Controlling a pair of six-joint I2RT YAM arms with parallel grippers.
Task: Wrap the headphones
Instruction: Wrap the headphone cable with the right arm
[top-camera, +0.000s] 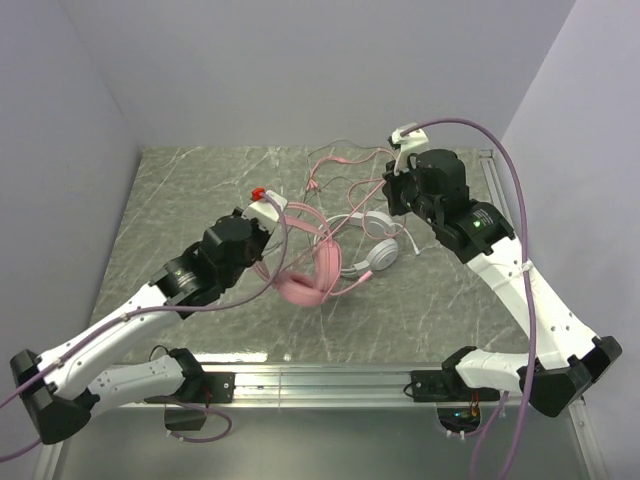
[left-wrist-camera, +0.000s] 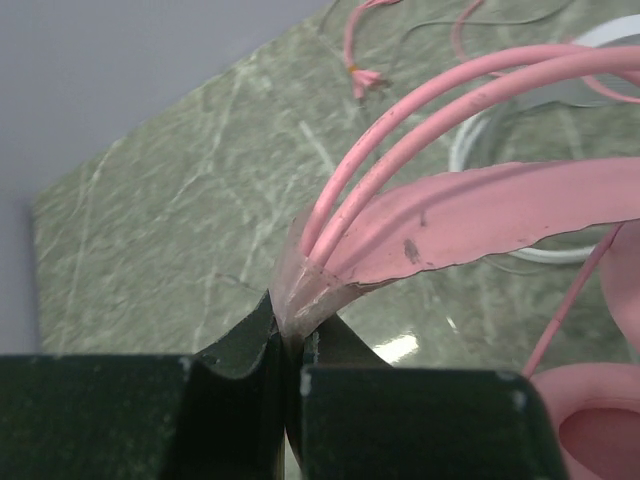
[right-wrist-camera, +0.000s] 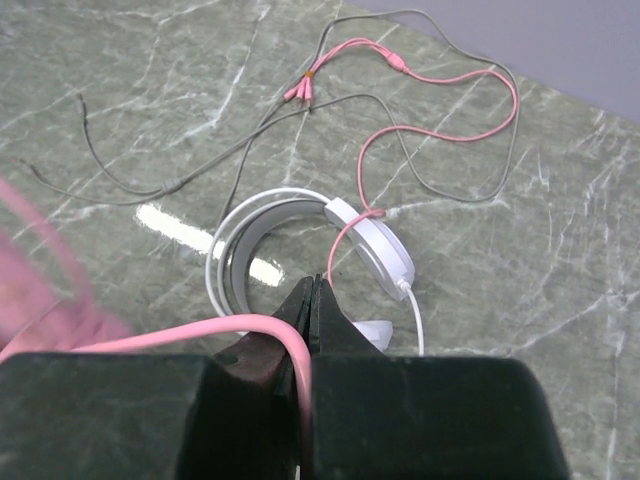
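Left gripper (left-wrist-camera: 290, 340) clamps pink headset (left-wrist-camera: 480, 215), right gripper (right-wrist-camera: 308, 310) pinches pink cable (right-wrist-camera: 200, 330); pulling could drag white headset (right-wrist-camera: 370, 240) at 3 o'clock.

top view looks down; close wrist views share white headset (right-wrist-camera: 375, 250).

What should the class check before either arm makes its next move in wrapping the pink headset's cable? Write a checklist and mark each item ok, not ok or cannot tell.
1. Left gripper shut on the pink headset at its headband: ok.
2. Right gripper shut on the pink cable: ok.
3. Pink cable clear of the white headset: not ok; it loops over the white earcup.
4. Plug end of the pink cable free of the grey cable: cannot tell; they cross on the table.
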